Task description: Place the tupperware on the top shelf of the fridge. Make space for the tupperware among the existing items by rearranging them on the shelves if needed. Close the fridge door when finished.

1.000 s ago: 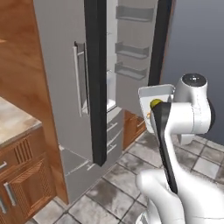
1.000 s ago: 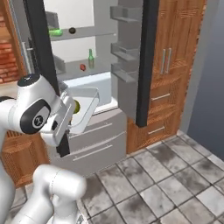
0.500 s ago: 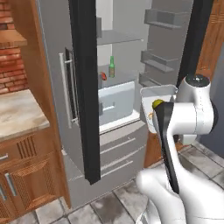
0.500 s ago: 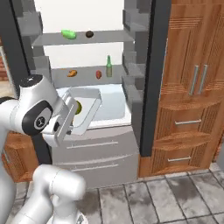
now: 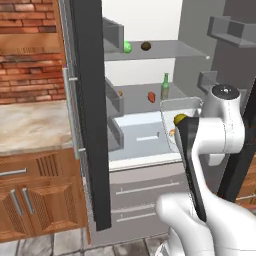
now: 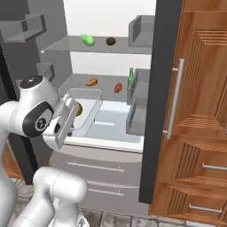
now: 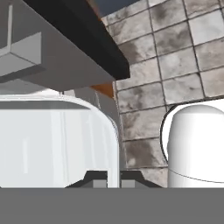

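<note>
— Where is the tupperware (image 6: pixel 84 111) carried now?

— Evidently at its rim, which is pinched between the pressed-together fingers of the gripper (image 7: pixel 113 178), out in front of the open fridge (image 6: pixel 111 66).

— And the top shelf (image 6: pixel 104 48)?

— Above and beyond the container; a cucumber (image 6: pixel 88 40) and a brown ball (image 6: pixel 111 41) are seen there, with bare slab to the right.

No readable text, labels, brands, numbers or signs in any view. Green bottle (image 5: pixel 165 86) on the far side of the lower fridge shelf: no legible label. Fridge doors, wood cabinets, brick wall: all unmarked.
</note>
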You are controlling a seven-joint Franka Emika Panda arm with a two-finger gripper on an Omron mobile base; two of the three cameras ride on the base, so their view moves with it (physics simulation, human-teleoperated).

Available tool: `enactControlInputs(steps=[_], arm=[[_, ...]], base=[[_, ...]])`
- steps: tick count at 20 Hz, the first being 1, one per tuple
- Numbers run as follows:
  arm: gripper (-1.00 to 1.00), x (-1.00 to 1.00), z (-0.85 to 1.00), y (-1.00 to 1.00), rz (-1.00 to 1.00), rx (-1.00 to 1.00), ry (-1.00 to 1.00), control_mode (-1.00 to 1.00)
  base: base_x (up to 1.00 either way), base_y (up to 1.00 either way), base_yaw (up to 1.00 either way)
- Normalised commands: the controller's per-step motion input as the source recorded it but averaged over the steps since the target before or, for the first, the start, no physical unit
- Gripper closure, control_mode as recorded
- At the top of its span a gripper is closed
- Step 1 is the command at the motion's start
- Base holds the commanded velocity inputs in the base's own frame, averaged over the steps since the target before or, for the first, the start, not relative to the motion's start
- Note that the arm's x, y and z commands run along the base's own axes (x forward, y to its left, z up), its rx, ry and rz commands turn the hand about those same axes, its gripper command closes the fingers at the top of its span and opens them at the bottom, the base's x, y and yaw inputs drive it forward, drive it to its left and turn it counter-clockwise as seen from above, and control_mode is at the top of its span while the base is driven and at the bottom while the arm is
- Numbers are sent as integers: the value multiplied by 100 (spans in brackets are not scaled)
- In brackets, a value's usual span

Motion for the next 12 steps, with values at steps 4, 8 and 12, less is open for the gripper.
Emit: enactControlInputs(steps=[4, 8, 12], arm=[[100, 0, 0, 0, 0, 0, 0, 100], [100, 0, 0, 0, 0, 0, 0, 100], [100, 0, 0, 0, 0, 0, 0, 100]], base=[[62, -69, 46], [70, -47, 33], [86, -3, 17]])
